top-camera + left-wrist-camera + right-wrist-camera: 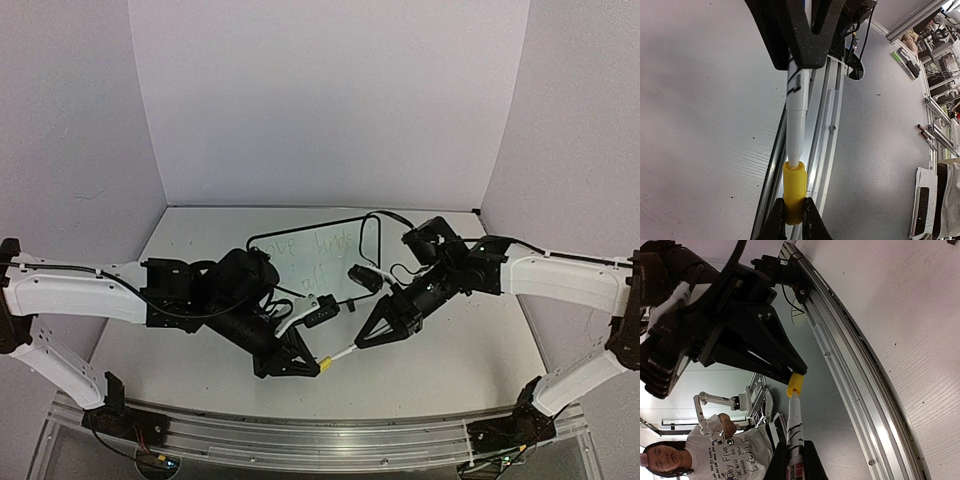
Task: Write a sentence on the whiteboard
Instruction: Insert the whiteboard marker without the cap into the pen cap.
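Note:
The whiteboard (345, 262) lies flat at the back middle of the table, with the faint greenish sentence (312, 246) on it. My left gripper (322, 366) is shut on a yellow marker cap (794, 192), held in front of the board near the table's front edge. My right gripper (362, 342) is shut on the white marker (796, 432) by its barrel. The marker's tip sits in the mouth of the cap (795, 384). In the left wrist view the marker (797, 117) runs down from the right gripper's fingers (812, 40) into the cap.
An aluminium rail (320, 438) runs along the table's near edge, just below the two grippers. Black cables (385, 218) loop over the whiteboard's right end. White walls close the back and sides. A person (675, 460) stands beyond the table.

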`<action>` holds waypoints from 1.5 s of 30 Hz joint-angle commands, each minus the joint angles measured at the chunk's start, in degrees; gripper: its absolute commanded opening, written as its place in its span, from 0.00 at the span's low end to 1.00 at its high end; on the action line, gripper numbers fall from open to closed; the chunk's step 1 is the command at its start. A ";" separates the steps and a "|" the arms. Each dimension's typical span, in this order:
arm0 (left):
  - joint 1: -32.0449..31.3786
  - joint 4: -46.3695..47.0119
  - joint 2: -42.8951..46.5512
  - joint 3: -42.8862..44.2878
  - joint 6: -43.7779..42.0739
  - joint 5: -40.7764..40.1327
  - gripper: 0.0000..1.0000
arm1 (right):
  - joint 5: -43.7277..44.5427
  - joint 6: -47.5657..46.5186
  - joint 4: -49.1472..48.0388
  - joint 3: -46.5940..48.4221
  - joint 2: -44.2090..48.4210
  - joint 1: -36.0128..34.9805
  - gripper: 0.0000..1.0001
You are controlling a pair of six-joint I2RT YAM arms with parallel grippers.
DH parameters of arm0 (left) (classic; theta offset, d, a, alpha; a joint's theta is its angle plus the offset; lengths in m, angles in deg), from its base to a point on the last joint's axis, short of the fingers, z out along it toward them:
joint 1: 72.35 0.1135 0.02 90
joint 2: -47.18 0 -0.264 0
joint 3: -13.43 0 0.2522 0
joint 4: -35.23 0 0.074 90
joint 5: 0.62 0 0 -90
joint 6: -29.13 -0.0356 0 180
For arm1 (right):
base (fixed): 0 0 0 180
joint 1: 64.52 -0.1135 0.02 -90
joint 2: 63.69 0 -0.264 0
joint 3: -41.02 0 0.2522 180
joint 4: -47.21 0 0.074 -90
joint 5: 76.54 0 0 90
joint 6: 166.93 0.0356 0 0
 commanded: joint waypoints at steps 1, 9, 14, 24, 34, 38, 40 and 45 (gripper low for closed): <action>-0.32 0.76 -1.45 3.83 -1.35 1.18 0.00 | -1.28 -1.04 -0.73 1.05 -1.52 -1.03 0.00; -0.31 -0.94 -4.75 7.84 -4.43 2.43 0.00 | -1.03 -1.82 -0.64 2.31 -4.57 -2.61 0.00; -0.31 -0.25 -6.25 9.45 -5.44 2.77 0.00 | -0.28 -2.05 -0.67 2.89 -5.97 -3.90 0.00; -0.19 3.66 -6.34 11.03 -6.78 0.23 0.00 | -1.10 -2.80 -0.86 3.49 -7.64 -5.09 0.00; 0.06 5.25 -6.61 14.86 -9.93 -1.64 0.00 | -1.66 -2.82 -1.07 3.55 -8.20 -5.94 0.00; 0.74 6.46 -6.48 16.22 -11.32 -1.93 0.00 | -1.63 -2.82 -1.17 3.50 -8.20 -6.45 0.00; 0.91 6.90 -6.64 17.02 -11.78 -1.83 0.00 | -1.58 -2.81 -1.27 3.51 -8.20 -6.59 0.00; 1.18 7.96 -7.63 18.56 -12.26 -1.18 0.00 | -1.69 -2.49 -1.93 3.60 -8.06 -6.89 0.00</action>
